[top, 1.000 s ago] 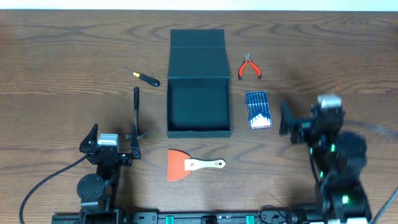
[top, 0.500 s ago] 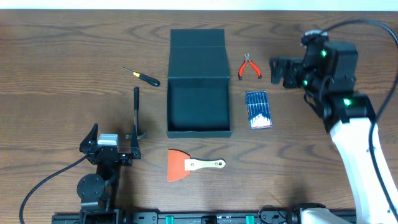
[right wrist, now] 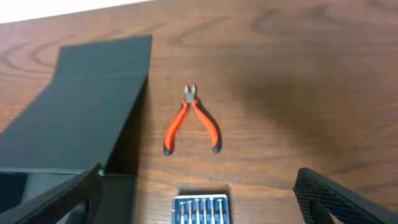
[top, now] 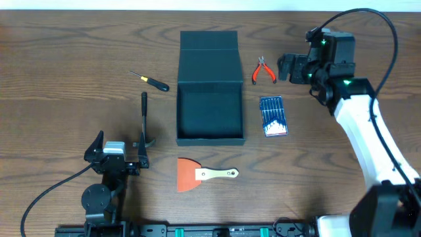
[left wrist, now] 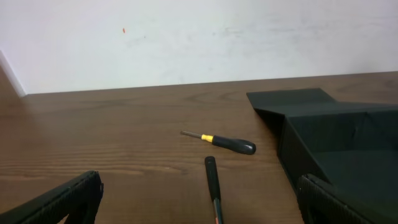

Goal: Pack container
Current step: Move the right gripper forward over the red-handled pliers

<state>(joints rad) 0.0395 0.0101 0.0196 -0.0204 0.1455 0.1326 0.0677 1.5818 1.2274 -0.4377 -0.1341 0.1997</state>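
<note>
– Locating container point(top: 210, 99): position?
– Centre of table point(top: 66, 66), lid folded back, open.
– Grippers?
– Right gripper point(right wrist: 198, 177): fingers spread wide, just right of pliers point(top: 264, 70). Left gripper point(left wrist: 196, 183): spread wide, left of centre beside hammer point(top: 144, 122).

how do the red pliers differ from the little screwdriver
The pliers have orange-red handles spread in a V; the screwdriver has one black handle with a yellow band and a thin straight shaft. The pliers lie to the right of the container, the screwdriver to its left. Both lie flat on the table, outside the container.
</note>
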